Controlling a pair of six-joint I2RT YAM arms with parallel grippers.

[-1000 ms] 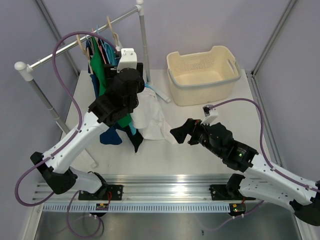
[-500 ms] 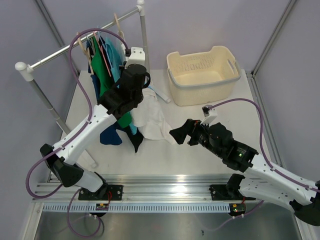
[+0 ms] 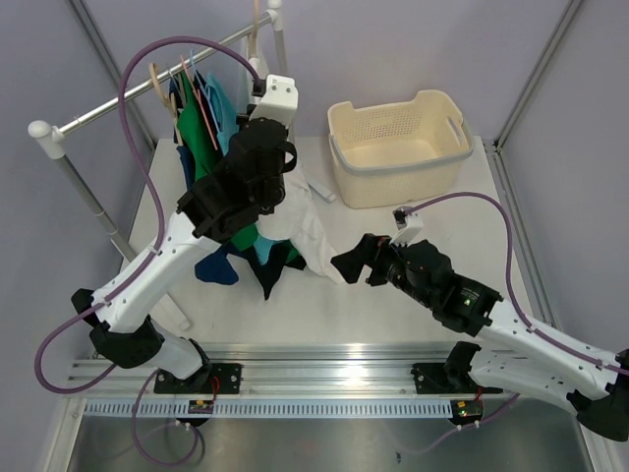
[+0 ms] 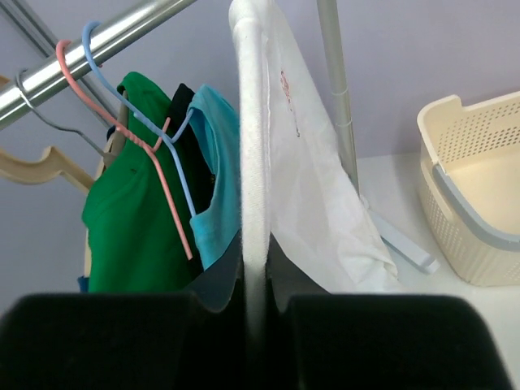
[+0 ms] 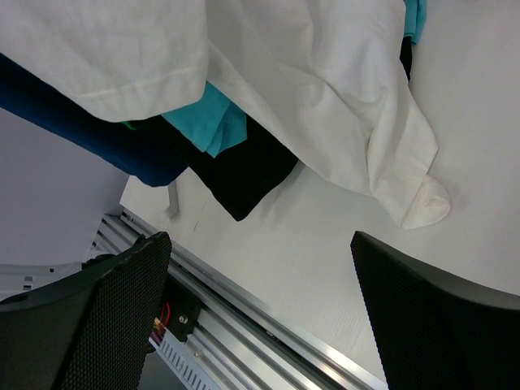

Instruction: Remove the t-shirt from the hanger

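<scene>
STEP: securing garment | LEFT HAND: clamped on the t-shirt fold, cloth rising straight ahead | RIGHT HAND: fully spread, empty, hem just ahead | NEXT: probably right hand pinches hem, draws t-shirt off hanger

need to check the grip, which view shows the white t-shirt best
The left wrist view: the t-shirt fills the middle, one fold pinched in the shut left gripper, red print just visible. The top external view shows only its lower part beside the left arm; the right wrist view shows only its hanging lower folds.
</scene>
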